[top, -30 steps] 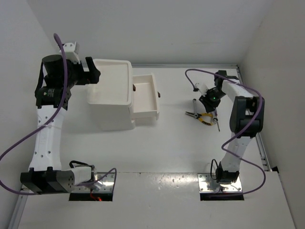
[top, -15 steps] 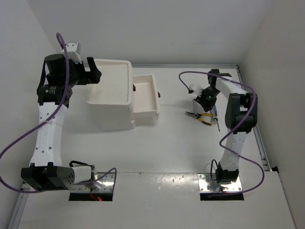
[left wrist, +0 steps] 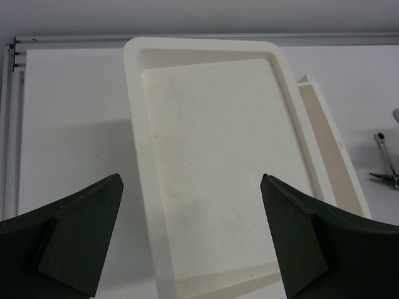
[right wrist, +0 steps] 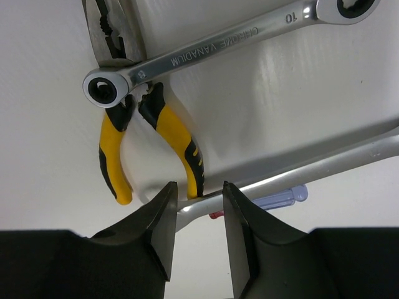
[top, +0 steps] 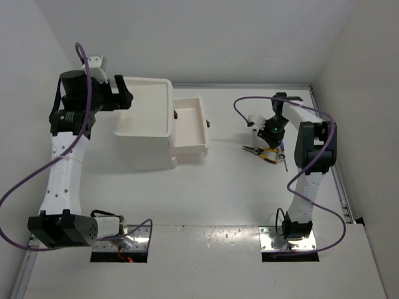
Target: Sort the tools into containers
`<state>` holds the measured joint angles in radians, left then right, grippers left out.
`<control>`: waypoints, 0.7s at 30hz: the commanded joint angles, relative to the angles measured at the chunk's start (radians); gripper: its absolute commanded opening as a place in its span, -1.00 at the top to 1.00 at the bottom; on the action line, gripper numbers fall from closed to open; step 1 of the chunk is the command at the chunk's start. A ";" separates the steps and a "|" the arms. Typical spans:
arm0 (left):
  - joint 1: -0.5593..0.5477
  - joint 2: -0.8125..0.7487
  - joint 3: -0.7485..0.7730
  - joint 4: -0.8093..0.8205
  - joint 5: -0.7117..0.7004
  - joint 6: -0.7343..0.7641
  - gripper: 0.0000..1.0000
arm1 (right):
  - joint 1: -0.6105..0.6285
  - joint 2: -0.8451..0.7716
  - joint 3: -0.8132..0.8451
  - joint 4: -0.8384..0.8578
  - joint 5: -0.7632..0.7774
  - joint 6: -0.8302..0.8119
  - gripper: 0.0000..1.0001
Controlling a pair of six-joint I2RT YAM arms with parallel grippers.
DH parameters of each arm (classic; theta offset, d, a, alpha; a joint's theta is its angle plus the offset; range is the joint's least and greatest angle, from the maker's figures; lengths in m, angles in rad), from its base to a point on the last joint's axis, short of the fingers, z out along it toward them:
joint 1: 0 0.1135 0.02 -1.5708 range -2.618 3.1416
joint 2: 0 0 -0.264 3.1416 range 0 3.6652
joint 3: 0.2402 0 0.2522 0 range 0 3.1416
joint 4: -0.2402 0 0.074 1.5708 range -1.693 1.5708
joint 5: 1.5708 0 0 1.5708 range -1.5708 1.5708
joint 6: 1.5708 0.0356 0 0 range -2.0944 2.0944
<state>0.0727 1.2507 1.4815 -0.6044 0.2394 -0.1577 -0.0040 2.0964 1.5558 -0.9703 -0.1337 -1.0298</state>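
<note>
Yellow-handled pliers (right wrist: pixel 177 134) flat on the surface (right wrist: pixel 56 124), just ahead of the right end effector (right wrist: pixel 199 190), which has turned slightly since a second ago, narrow, holding nothing; ratchet wrench (right wrist: pixel 212 53) across the pliers' nose. Left end effector (left wrist: pixel 192 180) wide.

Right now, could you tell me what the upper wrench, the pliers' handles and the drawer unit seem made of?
Upper wrench: polished steel, stamped chrome vanadium. Pliers' handles: yellow-and-black, probably rubbery plastic, matte. Drawer unit: white, likely plastic, smooth with a dull sheen.
</note>
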 commanded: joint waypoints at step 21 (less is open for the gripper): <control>-0.004 0.009 -0.012 0.015 -0.011 0.000 -0.98 | 0.068 0.033 -0.137 0.174 0.135 0.007 0.54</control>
<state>0.0727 1.2633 1.4803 -0.6048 0.2371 -0.1577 0.0528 2.1216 1.4673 -0.8688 -0.0502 -1.0222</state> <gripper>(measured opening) 0.989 0.261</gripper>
